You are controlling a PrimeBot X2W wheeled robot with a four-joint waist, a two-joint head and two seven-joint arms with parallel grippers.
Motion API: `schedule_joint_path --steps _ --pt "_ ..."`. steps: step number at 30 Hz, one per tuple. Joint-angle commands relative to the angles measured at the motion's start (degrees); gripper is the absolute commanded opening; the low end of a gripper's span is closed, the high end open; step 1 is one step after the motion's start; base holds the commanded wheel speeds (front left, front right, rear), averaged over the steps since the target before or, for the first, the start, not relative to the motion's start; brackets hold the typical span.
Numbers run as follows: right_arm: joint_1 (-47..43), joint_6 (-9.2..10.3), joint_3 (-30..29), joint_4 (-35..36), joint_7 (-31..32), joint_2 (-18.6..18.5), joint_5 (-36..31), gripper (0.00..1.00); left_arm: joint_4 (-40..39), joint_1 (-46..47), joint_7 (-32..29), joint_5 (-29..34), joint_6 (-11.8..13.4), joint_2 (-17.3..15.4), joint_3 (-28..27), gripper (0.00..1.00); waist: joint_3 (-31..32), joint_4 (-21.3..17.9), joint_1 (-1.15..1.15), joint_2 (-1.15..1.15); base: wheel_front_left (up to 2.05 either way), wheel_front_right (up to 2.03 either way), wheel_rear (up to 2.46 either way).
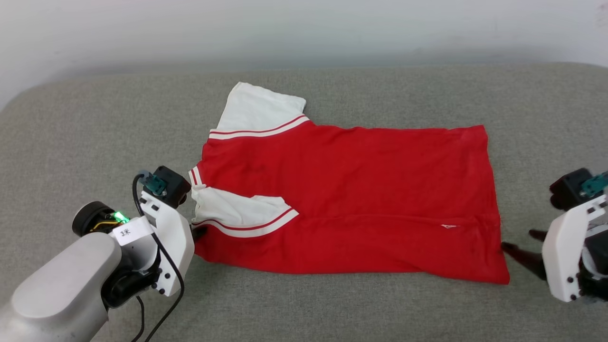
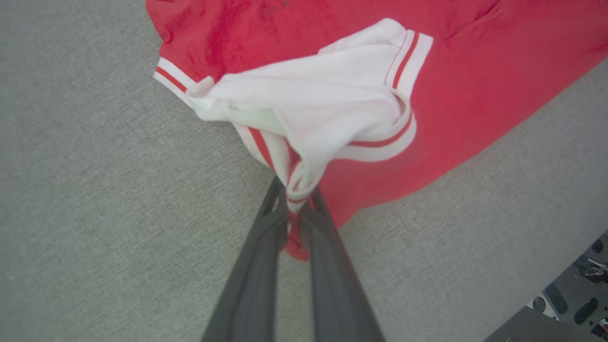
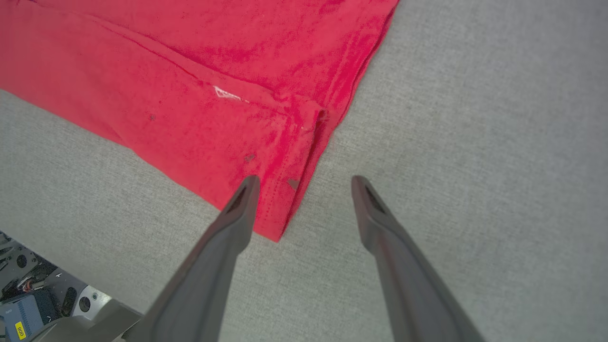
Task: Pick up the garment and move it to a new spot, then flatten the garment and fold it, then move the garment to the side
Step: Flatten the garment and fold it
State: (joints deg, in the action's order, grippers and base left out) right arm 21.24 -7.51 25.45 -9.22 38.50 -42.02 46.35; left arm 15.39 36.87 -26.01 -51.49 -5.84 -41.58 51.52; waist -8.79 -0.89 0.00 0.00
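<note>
Clenching L gripper (image 2: 295, 197) on shirt (image 1: 361, 185) at sleeve (image 2: 323, 90). Hovering R gripper (image 3: 304, 183) wide open, hem corner (image 3: 275, 223) lying btwn its fingers; shirt's long axis running arm to arm.

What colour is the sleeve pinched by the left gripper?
The sleeve is white, with red-and-white striped trim at its seam. The left wrist view shows it best.

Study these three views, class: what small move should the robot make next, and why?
Probably close the right claw on the near hem corner of the garment. The left claw is shut on cloth at the sleeve, while the right one stands open, straddling that corner.
</note>
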Motion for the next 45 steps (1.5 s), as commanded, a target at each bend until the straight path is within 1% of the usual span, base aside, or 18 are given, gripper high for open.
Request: schedule_joint_path --steps 1,5,11,13,16,17,18,23,29,36,40,45 --pt "0.92 0.05 0.51 -1.55 0.3 1.37 -0.42 1.0 -0.49 0.81 0.31 0.52 0.27 -0.05 0.09 0.0 -1.0 0.45 0.0 0.0 0.0 0.0 0.0" --pt "1.52 0.05 1.78 -4.62 0.28 2.81 -1.62 1.0 -0.94 1.34 0.46 0.78 0.55 -0.01 0.02 0.0 -2.21 0.92 0.0 0.0 0.0 0.0 0.0" --pt "1.66 0.05 4.96 -12.47 -1.46 7.17 -2.04 1.0 -0.8 1.14 1.18 0.93 0.81 0.29 0.03 0.0 -3.88 1.45 0.0 0.0 0.0 0.0 0.0" --pt "1.1 0.04 6.46 -14.84 -1.96 8.58 -1.35 1.0 -0.58 0.98 1.49 1.0 0.79 0.36 0.14 0.0 -4.15 1.6 0.0 0.0 0.0 0.0 0.0" --pt "0.85 0.03 8.36 -16.89 -3.72 9.66 -0.57 1.0 -0.11 0.24 1.92 0.54 0.75 0.5 0.16 0.0 -4.15 1.63 0.0 0.0 0.0 0.0 0.0" --pt "1.03 0.03 8.61 -17.1 -4.94 9.67 -0.31 0.4 0.1 -0.05 2.11 0.46 0.76 0.53 0.14 0.0 -4.01 1.59 0.0 0.0 0.0 0.0 0.0" --pt "1.34 0.03 8.91 -17.2 -5.97 9.47 0.02 0.0 0.3 -0.39 2.35 0.35 0.76 0.53 0.13 0.0 -3.81 1.52 0.0 0.0 0.0 0.0 0.0" --pt "2.69 0.04 9.24 -16.81 -10.71 6.47 1.21 0.0 1.22 -2.15 3.79 -0.68 0.87 0.05 -0.25 0.0 -1.71 0.97 0.0 0.0 0.0 0.0 0.0" --pt "1.33 0.07 9.25 -13.35 -14.98 3.3 3.39 0.0 -0.39 -5.62 5.44 -2.03 1.61 -1.66 -0.75 0.0 1.69 0.51 0.0 0.0 0.0 0.0 0.0" --pt "-3.7 0.07 7.95 -8.41 -16.38 0.01 5.16 0.0 -6.01 -11.7 6.52 -3.46 4.23 -4.79 -0.57 0.0 4.65 0.52 0.0 0.0 0.0 0.0 0.0" --pt "-7.77 0.07 5.88 -5.74 -16.35 -1.65 5.75 0.0 -9.48 -15.26 6.92 -4.16 6.22 -6.47 -0.33 0.0 5.62 0.72 0.0 0.0 0.0 0.0 0.0" --pt "-12.67 0.07 2.31 -2.95 -15.0 -3.06 5.77 0.0 -12.83 -19.06 6.94 -5.4 8.46 -7.46 0.28 0.0 6.05 0.89 0.0 0.0 0.0 0.0 0.0"
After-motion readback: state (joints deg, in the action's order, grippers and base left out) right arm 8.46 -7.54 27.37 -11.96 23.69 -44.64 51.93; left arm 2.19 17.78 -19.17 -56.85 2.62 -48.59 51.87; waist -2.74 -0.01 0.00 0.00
